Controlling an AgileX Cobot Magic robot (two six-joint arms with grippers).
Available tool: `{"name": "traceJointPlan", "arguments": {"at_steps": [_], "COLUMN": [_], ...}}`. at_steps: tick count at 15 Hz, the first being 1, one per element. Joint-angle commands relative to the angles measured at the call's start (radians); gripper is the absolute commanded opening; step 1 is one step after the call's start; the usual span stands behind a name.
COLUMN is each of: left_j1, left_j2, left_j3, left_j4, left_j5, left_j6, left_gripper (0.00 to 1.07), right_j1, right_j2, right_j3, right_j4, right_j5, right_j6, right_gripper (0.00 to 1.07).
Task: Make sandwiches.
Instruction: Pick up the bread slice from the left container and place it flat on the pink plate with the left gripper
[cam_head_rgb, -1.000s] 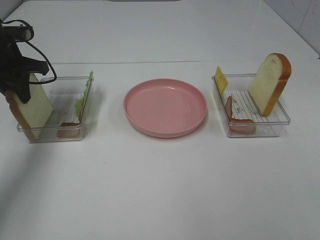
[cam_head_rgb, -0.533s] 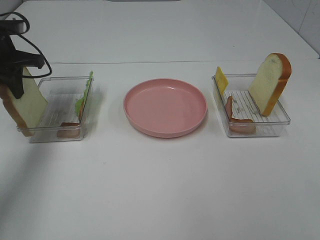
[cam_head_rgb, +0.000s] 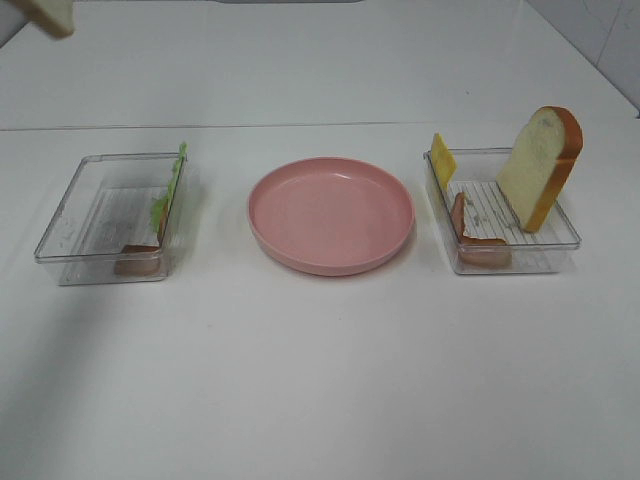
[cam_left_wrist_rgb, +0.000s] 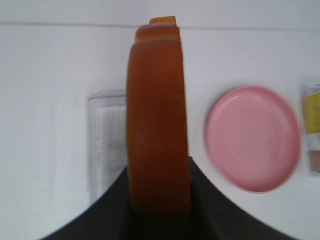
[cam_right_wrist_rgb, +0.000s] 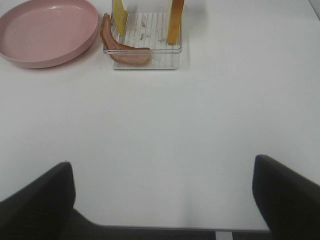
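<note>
My left gripper is shut on a bread slice, whose orange-brown crust fills the left wrist view; it hangs high above the table. Only a corner of that slice shows at the exterior view's top left. The left clear tray holds a lettuce leaf and a meat strip. The right clear tray holds a second bread slice, a cheese square and meat strips. My right gripper is open and empty over bare table near the front.
A round pink plate sits between the two trays; it also shows in the left wrist view and the right wrist view. White table lies all around the trays.
My left gripper has lifted the bread slice out of the left tray, up and away to the exterior view's top-left corner. The arm has left that view. Nothing else moved.
</note>
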Motion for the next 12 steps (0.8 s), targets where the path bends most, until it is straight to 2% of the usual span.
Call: {"name": "traceJointPlan", "arguments": {"at_steps": [1,2,3,4,7,12], "left_j1": [-0.030,-0.048,-0.121,-0.166,-0.292,-0.360], "left_j2": [0.032,0.053,0.131,0.190,0.375,0.533], "left_j3": [-0.040,-0.039,-0.039,-0.039,-0.041,-0.042], "left_j4": [-0.259,-0.301,-0.386,-0.410,-0.414,-0.418], "left_j5": [0.036,0.029,0.002,-0.032,-0.144,-0.316], "left_j6": [0.085,0.100,0.138,0.143,0.120,0.066], "left_gripper": [0.00,0.00,0.00,0.00,0.00,0.00], "right_j1": [-0.005,-0.005,-0.005,-0.005,-0.005,-0.005], "right_j2": [-0.029,-0.029,-0.029,-0.029,-0.029,-0.029], "right_j3": [0.003,0.003,0.003,0.003,0.003,0.003], "right_j4": [0.005,0.005,0.005,0.005,0.005,0.005], "right_j5": [-0.007,-0.007,-0.007,-0.007,-0.007,-0.007], "right_j6": [-0.011,-0.011,-0.011,-0.011,-0.011,-0.011], "right_gripper": [0.94,0.94,0.94,0.94,0.94,0.94]}}
